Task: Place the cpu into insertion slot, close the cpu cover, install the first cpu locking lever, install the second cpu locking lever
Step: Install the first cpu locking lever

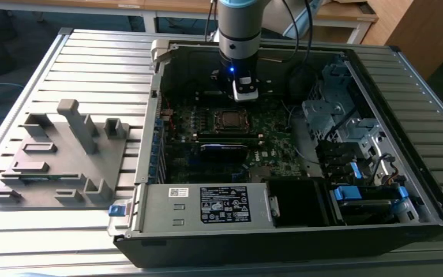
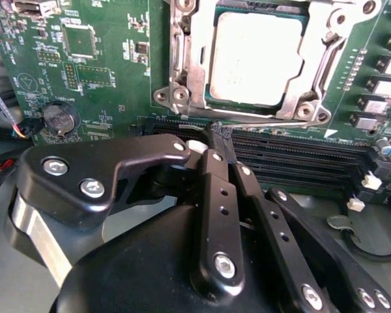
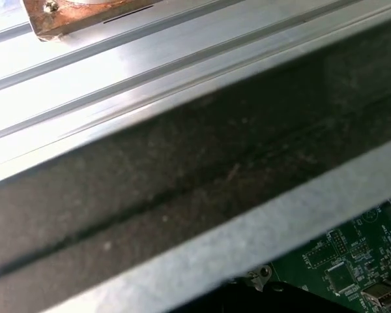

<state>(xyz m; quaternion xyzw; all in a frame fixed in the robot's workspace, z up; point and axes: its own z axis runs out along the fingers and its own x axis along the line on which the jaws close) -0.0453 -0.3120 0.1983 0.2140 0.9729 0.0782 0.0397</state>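
On the exterior view's left, a grey fixture tray [image 1: 60, 156] is seen on the ribbed metal table [image 1: 21, 86]. An open computer case [image 1: 283, 242] is set at the frame's centre. The gripper [image 1: 244, 92] is held at upper centre, just above the insertion slot [image 1: 228, 119] in the frame. In the second wrist view the cpu [image 2: 254, 59] is seated in that slot, with the cpu cover [image 2: 182, 59] laid flat around it. The fingers [image 2: 212, 195] are drawn together, with nothing seen between them. Their tips are poised near the cover's edge and the black memory slots [image 2: 293, 153].

Harsh glare on cpu [image 2: 251, 59] (near white)
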